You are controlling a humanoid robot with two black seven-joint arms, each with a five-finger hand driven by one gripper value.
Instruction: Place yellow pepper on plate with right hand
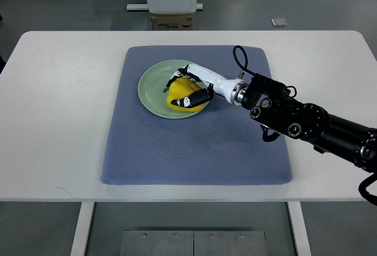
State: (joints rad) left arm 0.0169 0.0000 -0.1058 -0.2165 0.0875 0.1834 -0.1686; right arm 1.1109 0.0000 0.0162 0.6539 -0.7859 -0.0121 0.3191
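**Top view: yellow pepper on the plate, release is the step in hand**

Top view shows the right robot hand (187, 90) reaching in from four o'clock, its black forearm crossing the blue mat (197, 144); its fingers (197, 98) are curled around the yellow pepper (181, 93), holding it from both sides; the pepper sits over the pale green plate (152, 85), toward the plate's four o'clock rim, and it looks to be resting on the dish, though I cannot tell for sure whether its weight is fully down; the plate lies on the mat near twelve o'clock, and the mat covers the middle of the white worktop (53, 120); the left arm is not in view.

Judging from this, placing is nearly done; to finish well, the fingers should spread slowly and evenly so the rounded pepper is not nudged toward the near rim; the hand should then lift straight up before drawing back toward four o'clock, clear of the plate's edge, so nothing drags the dish.
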